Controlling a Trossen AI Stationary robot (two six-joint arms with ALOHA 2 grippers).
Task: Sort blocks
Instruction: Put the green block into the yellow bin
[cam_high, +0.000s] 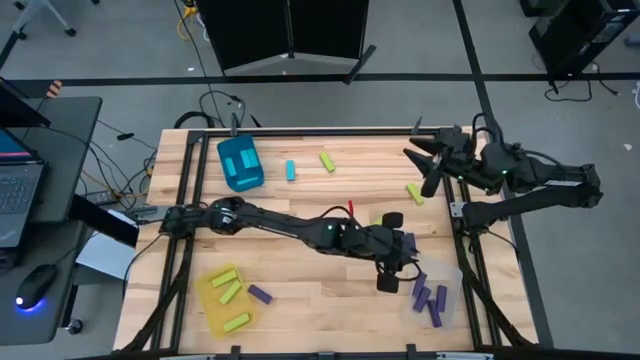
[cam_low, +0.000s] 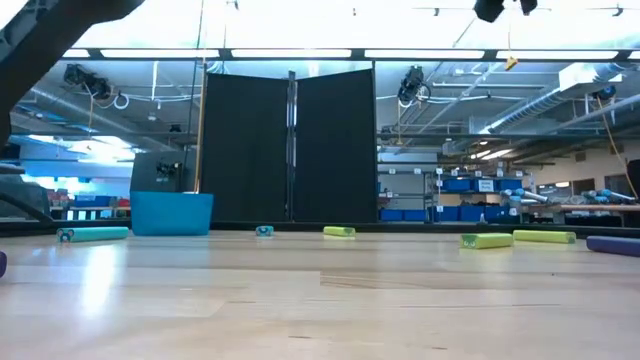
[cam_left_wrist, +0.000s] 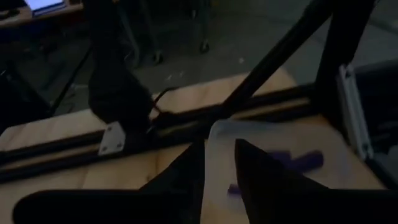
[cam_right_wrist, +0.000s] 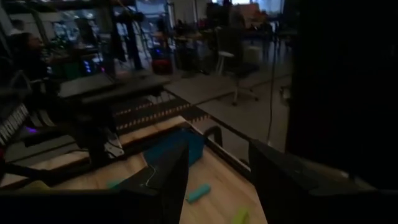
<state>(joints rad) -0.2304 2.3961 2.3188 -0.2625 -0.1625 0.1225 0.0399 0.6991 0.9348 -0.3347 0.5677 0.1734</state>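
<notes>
My left arm reaches across the table, and its gripper (cam_high: 404, 250) (cam_left_wrist: 219, 149) hangs open just short of the clear bin (cam_high: 447, 290) (cam_left_wrist: 280, 134) that holds several purple blocks (cam_high: 432, 298) (cam_left_wrist: 300, 160). No block shows between its fingers. My right gripper (cam_high: 422, 168) (cam_right_wrist: 217, 168) is open and empty above the far right part of the table, near a lime block (cam_high: 415, 193). Loose on the wood lie a cyan block (cam_high: 290, 170) (cam_right_wrist: 199, 193), another lime block (cam_high: 327, 161) and a purple block (cam_high: 260, 294).
The teal bin (cam_high: 240, 163) (cam_low: 172, 212) with cyan blocks stands at the far left. The yellow bin (cam_high: 225, 298) with lime blocks sits near left. A black frame rail (cam_high: 300, 131) borders the table. Bare wood lies in the near middle. The low view shows blocks lying flat (cam_low: 487, 240).
</notes>
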